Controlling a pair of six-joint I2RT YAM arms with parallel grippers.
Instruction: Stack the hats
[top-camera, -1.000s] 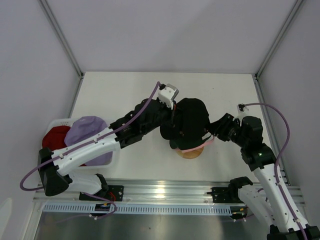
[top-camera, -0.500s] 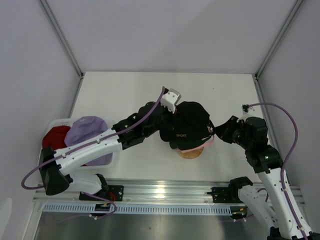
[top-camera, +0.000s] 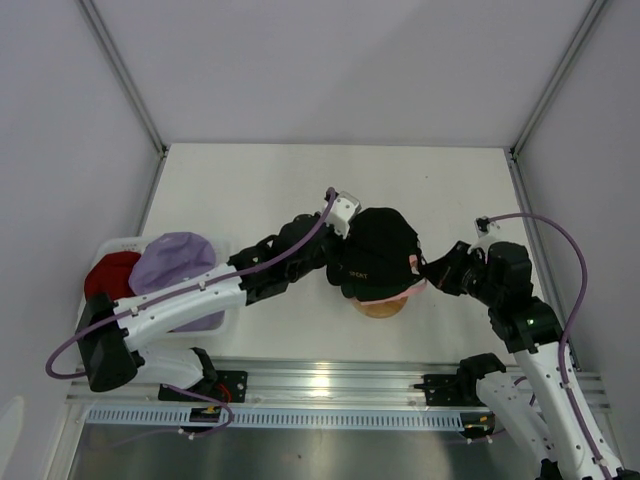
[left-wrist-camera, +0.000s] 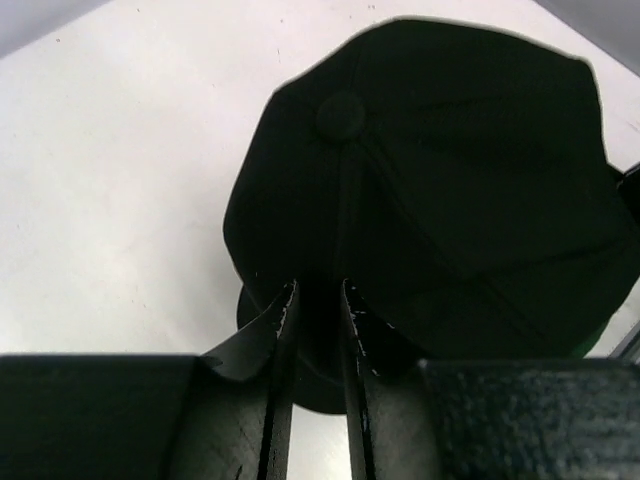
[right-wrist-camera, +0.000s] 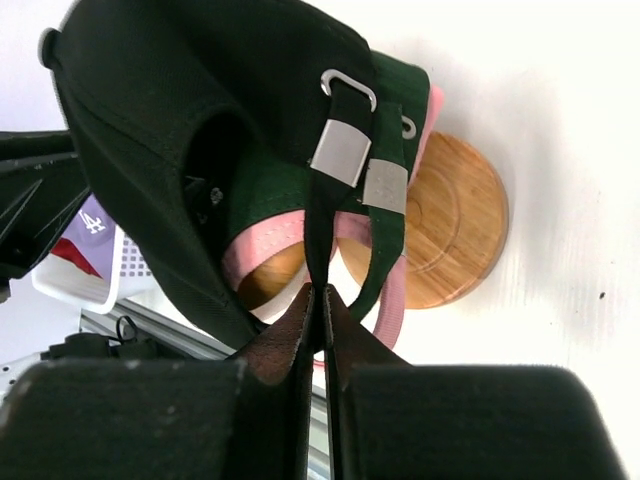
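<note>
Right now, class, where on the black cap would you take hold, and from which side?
Take the black cap by its back strap, coming from the robot's right. The rear opening faces that way, and the strap extends free past its metal buckle as a thin flat band, easier to pinch than the broad crown. The right fingers pinch it there.

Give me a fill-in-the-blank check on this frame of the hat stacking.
Under the black cap lies a dark green cap, then a ___ one. The right gripper pinches the black cap's rear ___. The stack sits on a round ___ stand. Beside the lavender cap, the basket holds a ___ cap.
Missing: pink; strap; wooden; red.
</note>
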